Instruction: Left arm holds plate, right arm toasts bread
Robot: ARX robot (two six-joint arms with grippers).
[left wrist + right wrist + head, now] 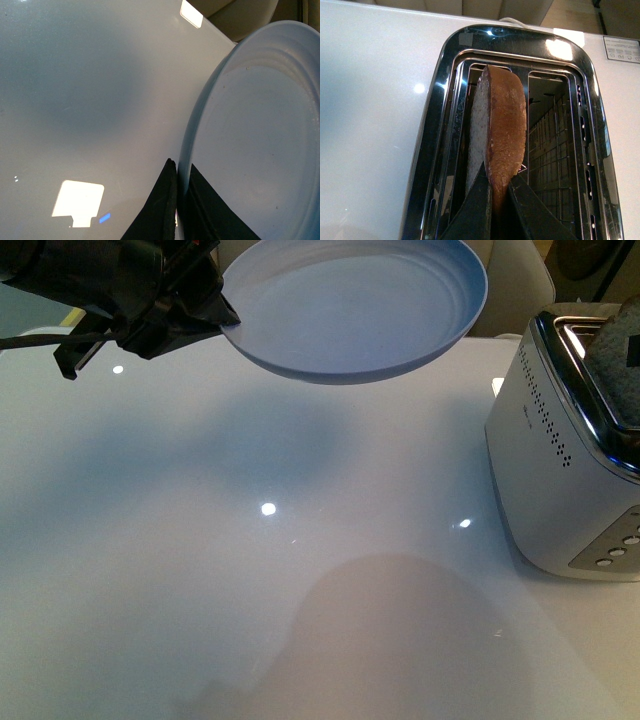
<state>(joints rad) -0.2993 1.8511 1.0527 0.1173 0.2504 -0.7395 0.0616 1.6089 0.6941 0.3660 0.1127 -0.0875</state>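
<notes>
Step in hand (my reading): the right arm feeds the slice into the toaster while the left arm holds the plate aloft.

Front view: black angular left gripper (225, 320) at 10 o'clock, jaws clenched on the rim of the round pale blue-grey shallow plate (350, 310). The plate hangs at 12 o'clock, clear of the glossy white surface (250, 590), empty and roughly level. White toaster with chrome top (560, 470) at 3 o'clock.

Right wrist view: dark right gripper (497, 210), jaws grasping one end of the speckled wholemeal bread slice with brown crust (502, 120). The slice stands on edge in line with one slot, faces parallel to the slot walls. Its long axis runs along the slot, rounded crust end pointing away from the jaws. The neighbouring slot is empty. How deep the slice sits: cannot tell.

To do it well:
- Keep the slice square to the slot and descend straight.
- Let go only once the lower edge is seated.
- Keep the jaws off the chrome rim.
- Hold the plate level and firm.
</notes>
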